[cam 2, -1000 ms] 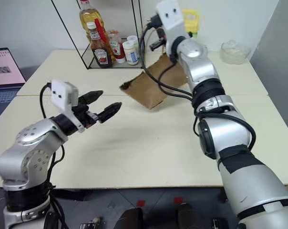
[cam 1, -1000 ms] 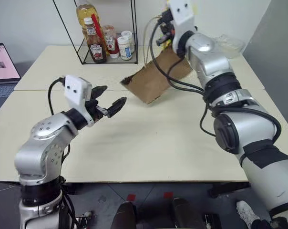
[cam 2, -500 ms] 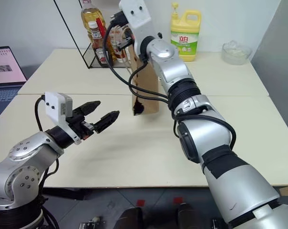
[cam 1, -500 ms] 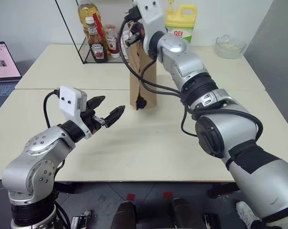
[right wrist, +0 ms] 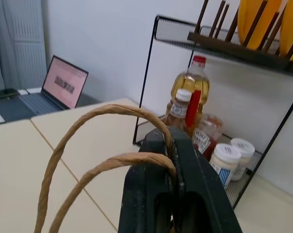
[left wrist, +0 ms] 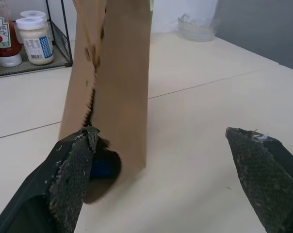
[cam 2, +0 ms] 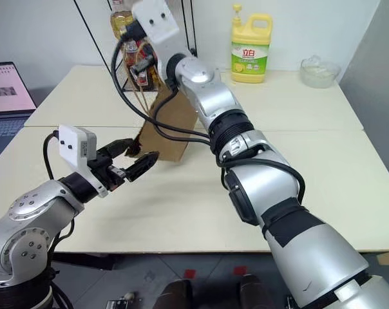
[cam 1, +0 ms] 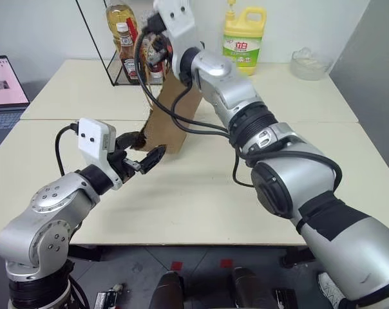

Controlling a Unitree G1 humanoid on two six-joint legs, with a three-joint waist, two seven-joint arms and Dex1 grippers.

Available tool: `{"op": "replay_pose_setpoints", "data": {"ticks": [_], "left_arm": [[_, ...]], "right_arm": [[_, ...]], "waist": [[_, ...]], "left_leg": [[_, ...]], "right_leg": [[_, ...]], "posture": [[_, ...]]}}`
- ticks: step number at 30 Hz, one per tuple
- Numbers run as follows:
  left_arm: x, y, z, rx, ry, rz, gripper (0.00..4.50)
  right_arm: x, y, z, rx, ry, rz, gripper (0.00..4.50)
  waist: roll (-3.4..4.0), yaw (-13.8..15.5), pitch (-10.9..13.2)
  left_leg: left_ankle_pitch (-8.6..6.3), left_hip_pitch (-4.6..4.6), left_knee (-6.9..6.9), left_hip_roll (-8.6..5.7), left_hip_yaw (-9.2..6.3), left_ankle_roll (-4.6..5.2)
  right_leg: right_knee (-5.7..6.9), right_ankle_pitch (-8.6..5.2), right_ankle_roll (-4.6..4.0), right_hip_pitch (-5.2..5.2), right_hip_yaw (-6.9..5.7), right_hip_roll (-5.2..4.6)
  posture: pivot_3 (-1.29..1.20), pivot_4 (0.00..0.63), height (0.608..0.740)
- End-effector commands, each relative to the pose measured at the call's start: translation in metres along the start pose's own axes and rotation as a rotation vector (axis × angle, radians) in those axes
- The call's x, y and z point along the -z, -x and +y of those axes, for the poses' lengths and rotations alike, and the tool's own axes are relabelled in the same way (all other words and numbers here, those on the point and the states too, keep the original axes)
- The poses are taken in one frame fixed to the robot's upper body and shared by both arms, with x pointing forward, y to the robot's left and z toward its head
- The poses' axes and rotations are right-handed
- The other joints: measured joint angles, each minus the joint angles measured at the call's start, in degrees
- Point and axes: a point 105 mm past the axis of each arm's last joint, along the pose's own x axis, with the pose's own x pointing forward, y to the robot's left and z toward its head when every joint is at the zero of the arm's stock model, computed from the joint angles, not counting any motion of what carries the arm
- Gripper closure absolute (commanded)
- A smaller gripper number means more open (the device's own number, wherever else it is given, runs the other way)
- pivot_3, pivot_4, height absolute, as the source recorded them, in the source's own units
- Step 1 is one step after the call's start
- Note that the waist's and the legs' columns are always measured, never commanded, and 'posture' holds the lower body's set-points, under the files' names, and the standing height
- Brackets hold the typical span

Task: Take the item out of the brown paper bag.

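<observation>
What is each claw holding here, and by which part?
The right claw is shut on the brown paper bag by its loop handles. The left claw is open, holding nothing.

I see both arms built of silver-grey rounded shells with black joint rings. The left gripper (cam 1: 143,149) has two black fingers (left wrist: 71,182) with coarse textured pads. A white box with small dark holes sits on each wrist. Black cables loop along both forearms. The right gripper (right wrist: 173,194) is matt black.
</observation>
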Motion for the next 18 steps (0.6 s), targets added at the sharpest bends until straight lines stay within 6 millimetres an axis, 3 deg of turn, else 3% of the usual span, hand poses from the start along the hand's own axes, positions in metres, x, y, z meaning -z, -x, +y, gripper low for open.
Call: {"op": "replay_pose_setpoints", "data": {"ticks": [1,5,18], "left_arm": [[-0.012,0.004,-0.004,0.004,-0.036,-0.046,0.0],[-0.013,0.003,-0.003,0.011,-0.035,-0.046,0.0],[-0.018,-0.006,-0.003,0.056,-0.053,-0.05,0.0]], "right_arm": [[-0.003,0.001,-0.005,0.02,0.06,-0.019,4.43],[0.011,0.004,-0.009,0.026,0.093,0.021,4.43],[0.02,0.02,-0.048,0.06,0.299,0.097,4.43]], "waist": [[-0.08,0.0,0.05],[-0.11,-0.13,0.07],[-0.12,-0.1,0.07]], "left_leg": [[0.01,0.0,0.0,0.0,0.0,-0.01],[0.01,-0.01,0.0,0.02,0.01,-0.02],[0.01,-0.01,-0.01,0.02,0.02,-0.02]], "right_leg": [[0.01,0.0,0.0,0.0,0.0,0.0],[0.03,0.0,0.0,-0.05,0.01,0.01],[0.04,0.0,0.0,-0.05,0.0,0.02]], "posture": [[0.0,0.15,0.74],[0.0,0.15,0.74],[0.0,0.15,0.74]]}}
